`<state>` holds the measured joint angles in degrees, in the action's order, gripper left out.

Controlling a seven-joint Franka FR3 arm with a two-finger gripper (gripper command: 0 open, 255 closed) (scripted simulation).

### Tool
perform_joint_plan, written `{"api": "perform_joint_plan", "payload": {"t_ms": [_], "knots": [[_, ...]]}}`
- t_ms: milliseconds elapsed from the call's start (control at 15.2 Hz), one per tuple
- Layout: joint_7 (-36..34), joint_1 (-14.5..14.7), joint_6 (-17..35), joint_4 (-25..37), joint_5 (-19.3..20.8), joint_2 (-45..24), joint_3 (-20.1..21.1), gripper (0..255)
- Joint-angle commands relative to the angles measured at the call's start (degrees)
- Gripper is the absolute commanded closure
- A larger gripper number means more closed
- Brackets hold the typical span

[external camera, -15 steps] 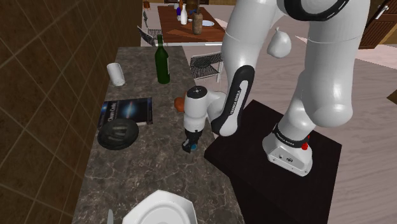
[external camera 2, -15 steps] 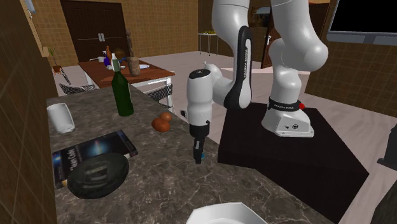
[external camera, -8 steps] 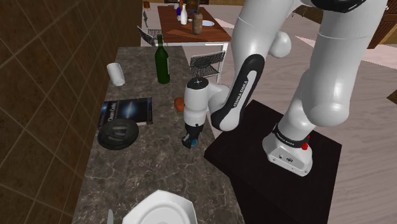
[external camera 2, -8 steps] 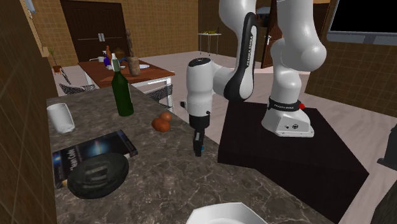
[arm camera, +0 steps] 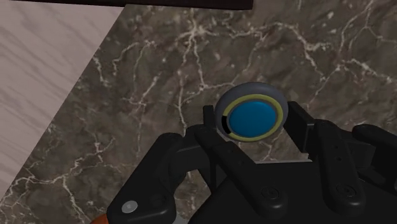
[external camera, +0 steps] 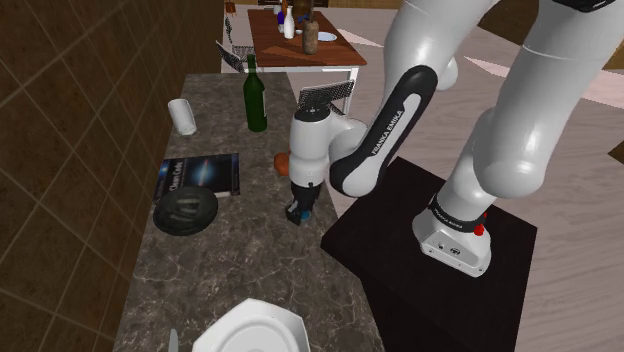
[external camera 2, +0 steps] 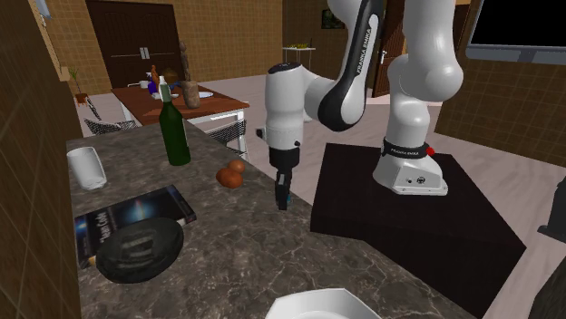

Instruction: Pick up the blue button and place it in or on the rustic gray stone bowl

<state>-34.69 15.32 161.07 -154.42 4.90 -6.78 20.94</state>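
Blue button (arm camera: 252, 118) clasped in pincer (arm camera: 256, 122), over counter (arm camera: 159, 76)

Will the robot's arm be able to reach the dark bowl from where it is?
Probably yes. The gripper, shut on the blue button, hangs above the counter, and the stretch between it and the dark bowl looks bare. The green bottle stands well aside.

a home: marble counter (external camera: 240, 270), wine bottle (external camera: 256, 95), dining table (external camera: 300, 40).
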Motion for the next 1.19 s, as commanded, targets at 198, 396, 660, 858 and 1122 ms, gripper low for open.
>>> {"api": "perform_joint_plan", "payload": {"t_ms": [198,396,660,858,1122], "knots": [[3.76,-0.58,-4.51,-0.29,-5.46,5.17,1.82,255],[5.59,-0.4,-7.38,-0.25,-8.06,8.21,2.13,255],[7.19,0.02,-10.74,0.0,-10.33,11.51,2.06,255],[3.89,-0.96,-12.12,7.22,-5.4,5.27,1.99,255],[0.39,-0.56,-15.0,17.36,-0.14,-2.64,0.98,255]]}}
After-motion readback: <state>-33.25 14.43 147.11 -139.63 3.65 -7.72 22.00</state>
